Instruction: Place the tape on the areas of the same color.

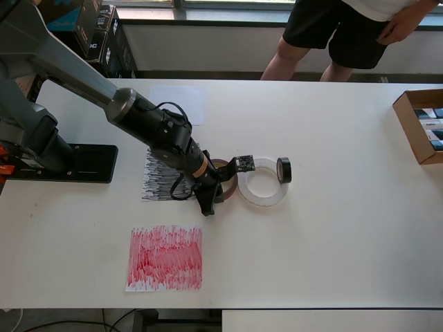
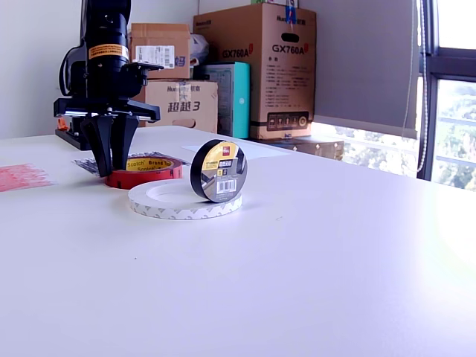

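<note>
The claw [image 2: 111,152] points down at a slight tilt over the red roll [image 2: 143,172], its two dark fingers [image 2: 101,145] close together at the roll's far-left edge in the exterior view, tips down at the table. They seem to straddle the roll's wall, one finger inside the brownish ring and one outside, which would suit a pinch on the rim, but I cannot tell whether they are pressing it yet.

The red roll lies flat, partly on the edge of the black sheet [image 1: 163,181], so it is in the wrong place and, by my reading, is the one being picked. Touching the red roll's side away from that sheet is the white ring [image 1: 261,185], flat on bare table. The small black roll [image 1: 284,169] stands on edge at the white ring's far rim, leaning on it. The red sheet [image 1: 165,257] lies near the red roll, toward the overhead view's bottom. The white sheet [image 1: 181,104] lies beyond the black sheet.
</note>
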### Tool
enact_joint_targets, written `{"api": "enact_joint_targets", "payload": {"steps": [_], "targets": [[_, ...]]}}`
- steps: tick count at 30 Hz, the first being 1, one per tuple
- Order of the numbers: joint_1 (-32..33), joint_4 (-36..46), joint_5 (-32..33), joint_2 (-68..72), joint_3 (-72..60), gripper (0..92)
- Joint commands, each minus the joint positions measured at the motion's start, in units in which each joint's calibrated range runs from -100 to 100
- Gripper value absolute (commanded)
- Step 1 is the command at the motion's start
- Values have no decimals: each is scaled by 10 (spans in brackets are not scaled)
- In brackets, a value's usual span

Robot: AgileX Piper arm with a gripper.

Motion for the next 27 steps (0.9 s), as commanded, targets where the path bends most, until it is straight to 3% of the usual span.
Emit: {"api": "enact_joint_targets", "payload": {"steps": [1, 8, 17, 27], "targets": [[3, 2, 2, -1, -29, 1], [9, 3, 3, -83, -21, 1], [3, 3, 4, -250, 123, 1], [-123, 2, -8, -327, 187, 0]]}}
